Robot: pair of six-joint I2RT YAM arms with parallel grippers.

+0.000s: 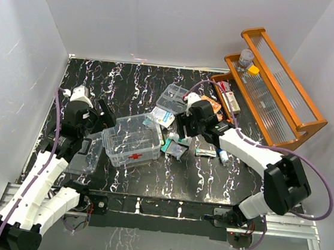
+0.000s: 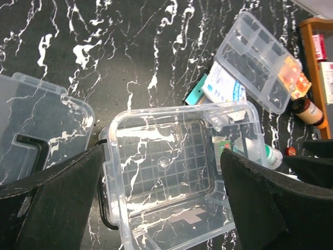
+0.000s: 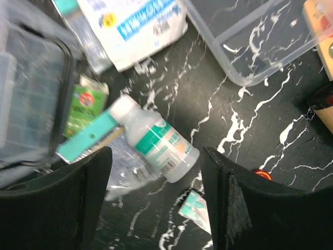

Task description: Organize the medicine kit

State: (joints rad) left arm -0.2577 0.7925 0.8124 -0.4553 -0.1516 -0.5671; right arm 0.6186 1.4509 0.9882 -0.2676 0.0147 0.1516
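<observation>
Looking down from up high, I am seeing the medicine kit (image 1: pixel 132 140) sitting open in the middle of the bench (image 1: pixel 111 82). Its lid (image 1: pixel 85 155) is lying flat just beside it on the left. The left end effector (image 1: pixel 102 118) is hanging by the kit's back left corner. The right end effector (image 1: pixel 181 128) is hanging on the kit's other side, over a little heap of packets (image 1: pixel 176 149). A wooden rack (image 1: pixel 279 95) is standing at the far right.

The left wrist camera is showing the left end effector (image 2: pixel 161 156) spread wide with nothing in it. The kit (image 2: pixel 166 172) is lying right below it, empty inside.

The right wrist camera is showing the right end effector (image 3: pixel 156 153) spread wide too, holding nothing. A white bottle (image 3: pixel 156 143) is lying on its side right under the gap. Its long way is running on a slant, with the cap pointing toward the kit (image 3: pixel 31 94) and the bottom pointing away. So I am thinking the right arm is the nearer one for picking it up. The fingers may be needing a small turn to pinch across the bottle, not along it.
</observation>
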